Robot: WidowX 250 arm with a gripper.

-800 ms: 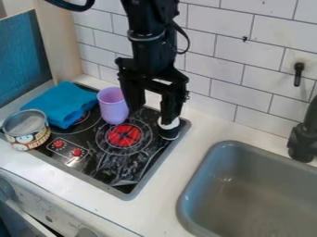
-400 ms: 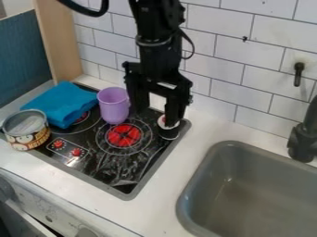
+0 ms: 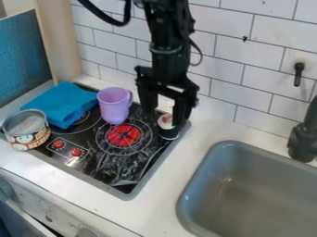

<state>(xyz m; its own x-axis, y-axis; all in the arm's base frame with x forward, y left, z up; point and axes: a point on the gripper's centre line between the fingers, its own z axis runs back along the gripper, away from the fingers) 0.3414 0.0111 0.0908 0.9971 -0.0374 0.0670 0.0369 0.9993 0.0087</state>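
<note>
Small round dark container with white top (image 3: 165, 121), apparently ungripped, on black stovetop (image 3: 137, 161) beside one finger of black end effector (image 3: 164, 117); contact unclear. End effector open, nothing lifted. Near other finger, lilac handled mug (image 3: 114, 111); farther away, folded blue cloth (image 3: 60, 104), round labelled tin (image 3: 26, 132).

Blue cloth (image 3: 62, 102), matt; stovetop (image 3: 111, 169) glossy black; 1 metal can (image 3: 27, 129).
</note>
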